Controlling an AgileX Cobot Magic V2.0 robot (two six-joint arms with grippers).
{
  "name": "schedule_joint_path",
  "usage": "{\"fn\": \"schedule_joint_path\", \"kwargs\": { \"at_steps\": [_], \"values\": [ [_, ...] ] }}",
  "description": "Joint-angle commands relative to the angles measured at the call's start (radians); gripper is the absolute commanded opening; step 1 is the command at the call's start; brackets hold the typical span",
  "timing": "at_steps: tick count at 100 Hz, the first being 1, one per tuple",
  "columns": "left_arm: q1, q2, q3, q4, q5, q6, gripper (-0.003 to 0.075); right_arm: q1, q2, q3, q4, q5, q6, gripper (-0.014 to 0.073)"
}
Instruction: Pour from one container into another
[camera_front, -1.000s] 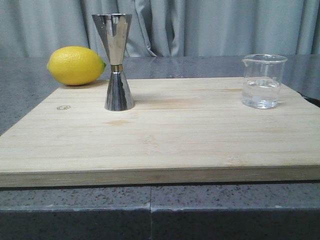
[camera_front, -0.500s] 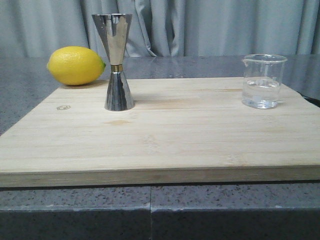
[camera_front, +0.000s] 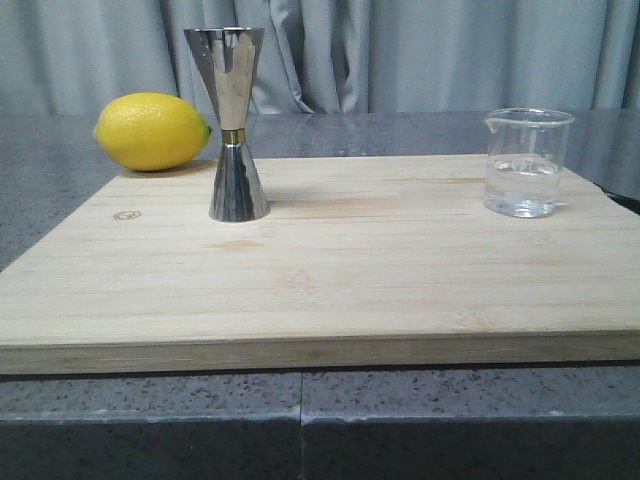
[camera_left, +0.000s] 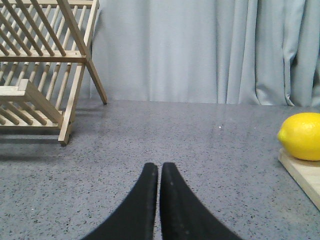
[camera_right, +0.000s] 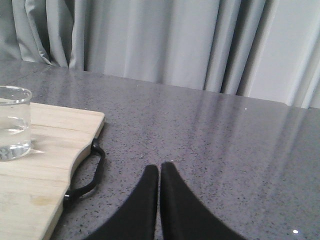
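Nearest in front view: wooden board (camera_front: 330, 290) lying flat on the grey counter (camera_front: 150, 420), w/ bare front half. Neither arm shows in this view.

Wrist cams: left gripper (camera_left: 159, 167) has fingers pressed together, tips touching, nothing between them; it hangs over bare counter off the board's left side. Right gripper (camera_right: 159, 169) is the same: fingers closed tip to tip, holding nothing, over bare counter off the board's right side, near the board's black handle (camera_right: 90, 175).

Further back on the board: steel jigger (camera_front: 234, 125) upright on the left, wide cup up, prob. so it can take liquid. Glass beaker (camera_front: 525, 162) upright on the right, part-filled w/ clear liquid, lip facing toward the jigger. The two are well apart w/ open board between, which looks like room left for an arm to come in.

Beaker vs hands: near the right gripper's side but not touching, so the right arm seems the likely one to grasp it. Jigger sits closer to the left arm's side.

Behind: lemon (camera_front: 152, 131) at the board's far-left corner, wooden rack (camera_left: 40, 65) off left, curtain (camera_front: 450, 50) at back. Pour not yet begun, I judge.
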Motion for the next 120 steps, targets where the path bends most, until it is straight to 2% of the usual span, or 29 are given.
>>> {"fn": "schedule_joint_path", "kwargs": {
  "at_steps": [1,51,84,94,110,120],
  "values": [
    [0.0,-0.021,0.028,-0.002,-0.085,-0.002,-0.0019,-0.004,-0.02,0.008,-0.008,-0.073,-0.001,-0.005],
    [0.0,-0.021,0.028,-0.002,-0.113,-0.002,-0.0019,-0.004,-0.02,0.008,-0.008,-0.086,-0.001,-0.005],
    [0.0,-0.021,0.028,-0.004,-0.257,-0.002,-0.0019,-0.004,-0.02,0.008,-0.006,-0.115,-0.001,-0.005],
    [0.0,-0.021,0.028,-0.014,-0.256,-0.002,-0.0019,-0.004,-0.02,0.008,0.014,-0.118,-0.001,-0.005],
    [0.0,-0.021,0.028,-0.132,-0.263,-0.005,-0.0019,-0.004,-0.02,0.008,0.075,-0.13,-0.001,-0.005],
    [0.0,-0.021,0.017,-0.158,-0.263,-0.05,-0.0019,-0.004,-0.02,-0.015,0.138,-0.127,0.001,-0.005]
  ]
}}
